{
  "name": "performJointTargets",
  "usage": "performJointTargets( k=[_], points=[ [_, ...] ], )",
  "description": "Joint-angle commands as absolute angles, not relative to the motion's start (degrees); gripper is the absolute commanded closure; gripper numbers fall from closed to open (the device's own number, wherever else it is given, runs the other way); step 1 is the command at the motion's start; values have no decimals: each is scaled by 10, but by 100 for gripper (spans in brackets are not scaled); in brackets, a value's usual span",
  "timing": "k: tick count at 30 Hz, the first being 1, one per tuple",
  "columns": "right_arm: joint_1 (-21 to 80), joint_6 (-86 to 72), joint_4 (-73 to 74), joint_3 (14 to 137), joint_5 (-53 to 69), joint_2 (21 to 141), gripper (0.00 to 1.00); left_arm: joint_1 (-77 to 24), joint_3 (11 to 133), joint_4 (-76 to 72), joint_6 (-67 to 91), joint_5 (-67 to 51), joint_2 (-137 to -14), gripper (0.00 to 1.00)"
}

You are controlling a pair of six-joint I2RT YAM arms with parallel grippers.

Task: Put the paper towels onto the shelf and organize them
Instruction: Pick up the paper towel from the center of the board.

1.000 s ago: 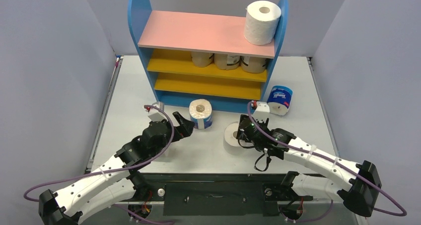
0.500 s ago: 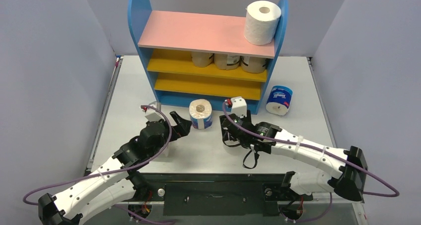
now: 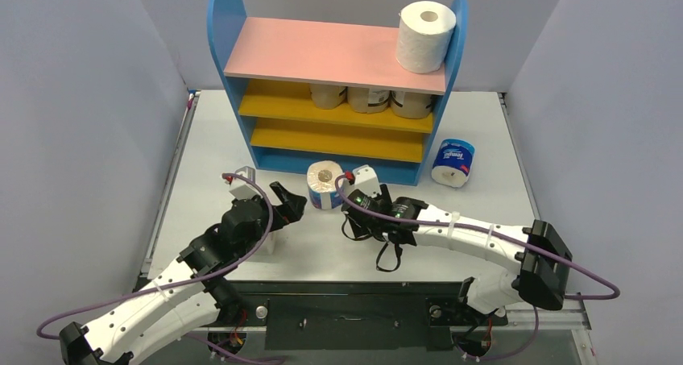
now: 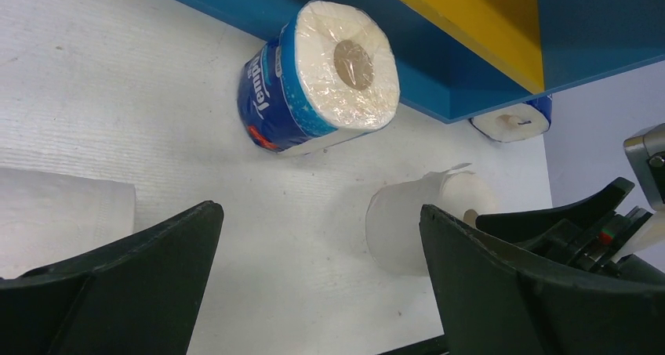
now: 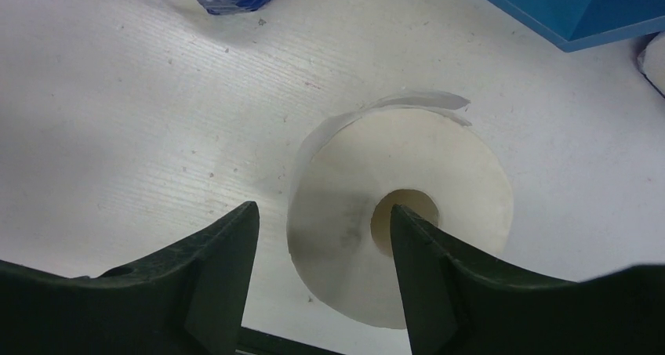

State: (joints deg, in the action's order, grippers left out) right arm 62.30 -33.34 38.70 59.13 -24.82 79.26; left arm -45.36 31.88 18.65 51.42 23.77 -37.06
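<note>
The shelf (image 3: 322, 55) stands at the back. One white paper towel roll (image 3: 425, 35) is on its pink top at the right, and three tan rolls (image 3: 369, 99) are on the upper yellow board. A blue-wrapped roll (image 3: 325, 184) lies before the shelf base, and another (image 3: 453, 162) lies to the right. A white roll (image 5: 400, 214) stands upright under my right gripper (image 5: 321, 230), which is open, one finger over the core and one outside the left wall. My left gripper (image 4: 317, 230) is open and empty, short of the blue roll (image 4: 321, 77).
Another white roll (image 4: 67, 214) lies beside my left gripper's left finger. The shelf's blue base (image 4: 439, 65) is just behind the blue roll. Grey walls enclose the table on both sides.
My right gripper has moved left and now covers the upright white roll, straddling its wall. My left arm has shifted slightly left.
</note>
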Motion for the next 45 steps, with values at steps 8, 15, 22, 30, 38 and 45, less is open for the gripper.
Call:
performJointTargets(
  k=[8, 15, 22, 30, 38, 45],
  points=[
    [622, -313, 378, 593, -236, 816, 44, -446, 313, 185, 514, 231, -366, 3],
    [615, -313, 383, 583, -230, 826, 44, -446, 310, 186, 517, 230, -363, 3],
    [612, -315, 387, 580, -225, 833, 46, -445, 312, 183, 515, 229, -367, 3],
    [606, -323, 395, 571, -225, 828, 44, -444, 312, 176, 512, 224, -375, 3],
    [606, -318, 398, 584, -221, 813, 66, -442, 315, 176, 510, 220, -377, 3],
    [606, -291, 456, 663, -239, 770, 73, -438, 318, 175, 502, 226, -364, 3]
  ],
)
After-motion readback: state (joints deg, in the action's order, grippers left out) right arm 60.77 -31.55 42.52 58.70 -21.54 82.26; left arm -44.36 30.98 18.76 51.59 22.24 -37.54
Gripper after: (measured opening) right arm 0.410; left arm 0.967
